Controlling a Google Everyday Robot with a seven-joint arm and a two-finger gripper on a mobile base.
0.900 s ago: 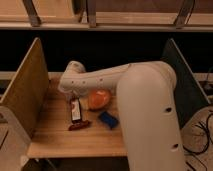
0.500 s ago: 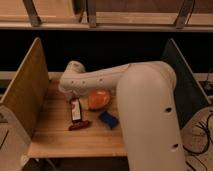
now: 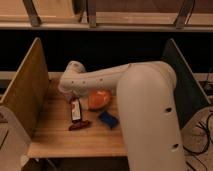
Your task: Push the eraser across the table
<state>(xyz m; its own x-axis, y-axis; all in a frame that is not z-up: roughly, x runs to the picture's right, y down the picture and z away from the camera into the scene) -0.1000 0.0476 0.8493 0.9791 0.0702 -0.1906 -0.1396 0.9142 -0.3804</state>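
Note:
The eraser (image 3: 76, 109) is a small flat block with dark edges and a whitish top panel. It lies lengthwise on the light wooden table (image 3: 55, 135), left of centre. My gripper (image 3: 73, 97) hangs from the white arm's wrist just behind the eraser's far end, close to it or touching it; I cannot tell which. The arm (image 3: 145, 100) reaches in from the right foreground and hides the table's right part.
A slim dark red item (image 3: 80, 125) lies just in front of the eraser. An orange round object (image 3: 99, 98) sits right of it. A blue angular piece (image 3: 108, 119) lies nearer the front. A tan board (image 3: 25, 92) stands at the left, a dark board (image 3: 182, 75) at the right.

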